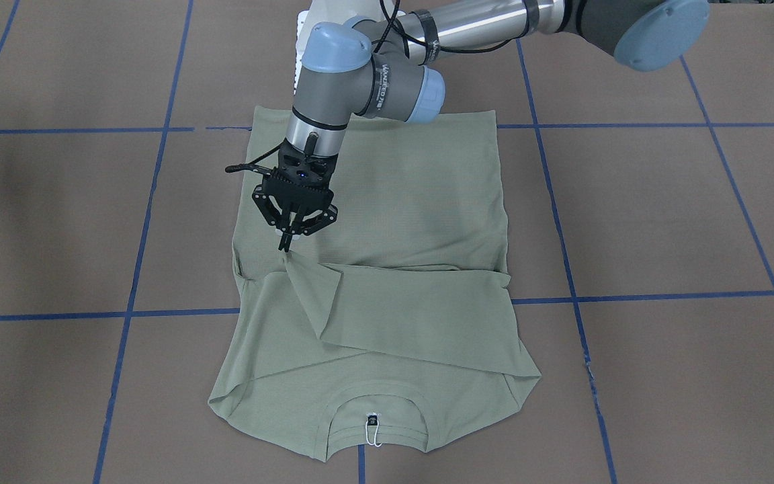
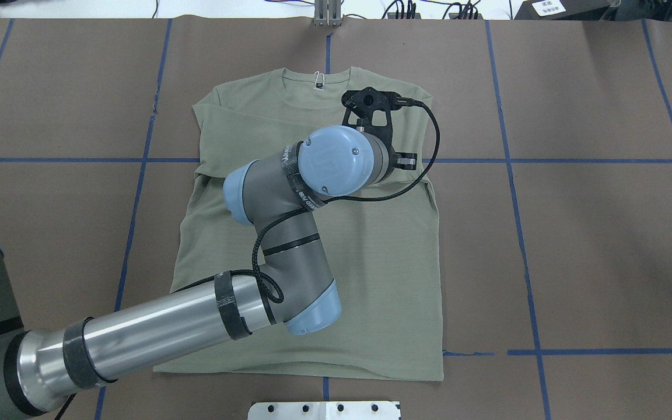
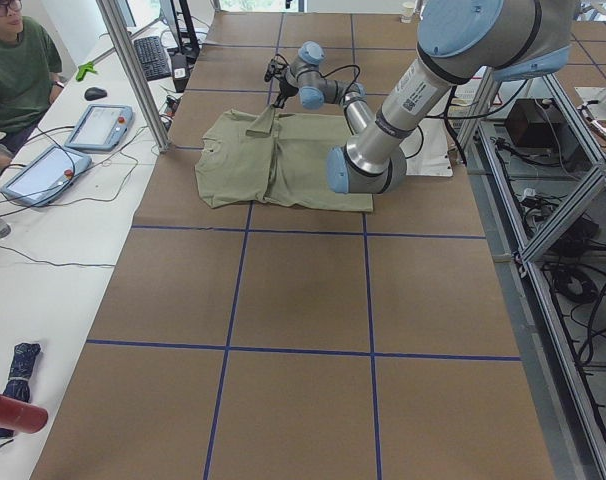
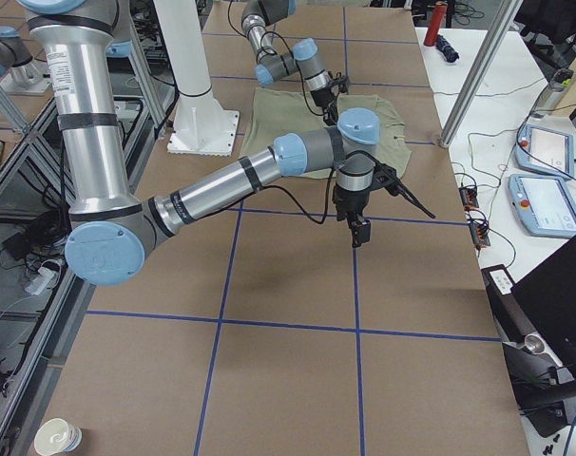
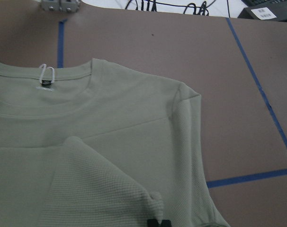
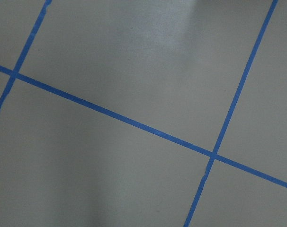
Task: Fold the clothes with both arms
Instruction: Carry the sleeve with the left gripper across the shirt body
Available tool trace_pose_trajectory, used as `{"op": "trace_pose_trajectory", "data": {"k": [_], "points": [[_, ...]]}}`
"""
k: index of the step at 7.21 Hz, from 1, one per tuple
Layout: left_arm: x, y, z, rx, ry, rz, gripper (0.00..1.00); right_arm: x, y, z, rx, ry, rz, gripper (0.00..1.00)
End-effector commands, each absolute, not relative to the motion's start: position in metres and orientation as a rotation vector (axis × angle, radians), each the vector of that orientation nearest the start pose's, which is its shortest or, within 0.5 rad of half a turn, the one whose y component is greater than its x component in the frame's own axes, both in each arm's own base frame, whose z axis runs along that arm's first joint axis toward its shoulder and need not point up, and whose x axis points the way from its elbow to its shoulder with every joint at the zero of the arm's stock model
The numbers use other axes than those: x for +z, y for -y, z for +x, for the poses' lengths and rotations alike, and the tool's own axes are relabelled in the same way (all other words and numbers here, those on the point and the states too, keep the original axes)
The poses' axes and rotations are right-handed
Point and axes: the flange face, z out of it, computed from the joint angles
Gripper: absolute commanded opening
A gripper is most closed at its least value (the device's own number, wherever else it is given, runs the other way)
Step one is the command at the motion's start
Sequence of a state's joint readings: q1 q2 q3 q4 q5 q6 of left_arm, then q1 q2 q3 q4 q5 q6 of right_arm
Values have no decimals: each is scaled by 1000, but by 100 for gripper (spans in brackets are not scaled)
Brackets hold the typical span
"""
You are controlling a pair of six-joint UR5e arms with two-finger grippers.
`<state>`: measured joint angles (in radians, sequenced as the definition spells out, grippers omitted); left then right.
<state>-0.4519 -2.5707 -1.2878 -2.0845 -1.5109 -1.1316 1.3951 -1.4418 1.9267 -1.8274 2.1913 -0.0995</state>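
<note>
The pale green shirt (image 1: 414, 202) lies flat on the brown table, collar and black neck tag (image 1: 373, 421) toward the operators' side. One sleeve is folded across its chest. My left arm reaches over the shirt (image 2: 371, 262), and the left gripper (image 1: 286, 243) is shut on a pinch of sleeve fabric, lifting it into a small peak. The left wrist view shows the gathered cloth (image 5: 155, 196) just above the fingertips. My right gripper (image 4: 360, 231) hangs over bare table away from the shirt; I cannot tell if it is open or shut.
Blue tape lines grid the table. The white base pedestal (image 2: 324, 410) stands at the robot's edge. A person (image 3: 18, 70) sits at a side bench with tablets (image 3: 98, 125). A paper cup (image 4: 58, 437) sits at a table corner.
</note>
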Motion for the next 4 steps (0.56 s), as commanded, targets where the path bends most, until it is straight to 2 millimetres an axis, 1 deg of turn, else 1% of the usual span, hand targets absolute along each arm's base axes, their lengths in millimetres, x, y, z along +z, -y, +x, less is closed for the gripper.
{"op": "trace_pose_trajectory", "data": {"k": [1, 2, 3, 4], "points": [[72, 447, 660, 5, -1105, 594, 0, 457, 522, -16, -333, 628, 199, 100], [67, 444, 657, 15, -1133, 609, 95, 457, 522, -16, -329, 628, 198, 100], [76, 440, 656, 8, -1187, 626, 100, 456, 523, -16, -325, 632, 199, 100], [73, 439, 652, 24, -1198, 629, 100, 450, 526, -16, -327, 631, 211, 100]]}}
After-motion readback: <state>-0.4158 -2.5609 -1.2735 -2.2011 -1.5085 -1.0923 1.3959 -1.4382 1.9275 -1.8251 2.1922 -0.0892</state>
